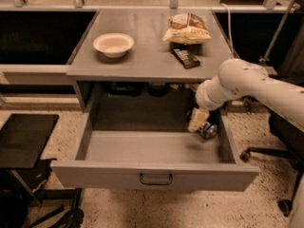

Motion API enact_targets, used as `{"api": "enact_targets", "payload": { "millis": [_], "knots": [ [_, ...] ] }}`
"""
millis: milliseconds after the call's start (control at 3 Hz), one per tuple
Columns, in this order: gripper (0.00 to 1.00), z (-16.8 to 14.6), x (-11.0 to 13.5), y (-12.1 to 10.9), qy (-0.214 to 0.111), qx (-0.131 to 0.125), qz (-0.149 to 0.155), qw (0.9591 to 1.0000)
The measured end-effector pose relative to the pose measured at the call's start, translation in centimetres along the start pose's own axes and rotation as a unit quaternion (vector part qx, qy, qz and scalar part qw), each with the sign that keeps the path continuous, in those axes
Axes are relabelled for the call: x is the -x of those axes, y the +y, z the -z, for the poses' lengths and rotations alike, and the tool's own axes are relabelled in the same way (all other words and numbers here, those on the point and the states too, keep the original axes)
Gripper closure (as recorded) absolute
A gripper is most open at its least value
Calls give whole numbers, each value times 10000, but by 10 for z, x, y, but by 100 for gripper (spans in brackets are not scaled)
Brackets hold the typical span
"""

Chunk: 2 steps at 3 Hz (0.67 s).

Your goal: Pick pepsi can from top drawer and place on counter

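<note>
Gripper: the cream-coloured gripper [198, 120] is down inside the top drawer [142, 148], at its right side, about midway front to back, just under the front edge of the counter [147, 61]
Grip: cannot tell whether it is clenched or released; it sits right against the left side of the pepsi can [208, 130]
Pepsi can: in the drawer, about midway front to back, close to the right wall, low on the drawer floor; it looks tilted, with a silver end turned toward the camera and a little blue beside it
Writing on the can: too small to read
Arm: the white arm [247, 82] comes in from the right, passes above the drawer's right wall and bends down to the gripper
Top drawer: grey, standing open below the counter, with a dark handle [156, 179] at the centre of its front panel
Bowl: a pale, shallow bowl [113, 44] stands on the counter toward the left edge
Snack bag: a crinkled yellow and brown bag [187, 30] lies toward the counter's back right corner; its print cannot be read
Dark bar: a dark rectangular bar [185, 58] lies slanted just in front of the bag, near the right edge; label unreadable
Side table: a black side table [23, 139] stands to the left of the drawer, lower than the counter
</note>
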<state>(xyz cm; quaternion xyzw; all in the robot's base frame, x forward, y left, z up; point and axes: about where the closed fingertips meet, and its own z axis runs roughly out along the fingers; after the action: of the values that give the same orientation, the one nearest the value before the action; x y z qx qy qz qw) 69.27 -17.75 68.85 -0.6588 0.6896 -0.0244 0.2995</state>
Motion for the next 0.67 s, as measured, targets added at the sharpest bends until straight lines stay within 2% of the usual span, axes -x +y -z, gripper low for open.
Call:
{"api": "enact_targets", "payload": {
  "millis": [667],
  "knots": [
    [0, -4, -4, 5, 46, -1, -63, 10000]
  ]
}}
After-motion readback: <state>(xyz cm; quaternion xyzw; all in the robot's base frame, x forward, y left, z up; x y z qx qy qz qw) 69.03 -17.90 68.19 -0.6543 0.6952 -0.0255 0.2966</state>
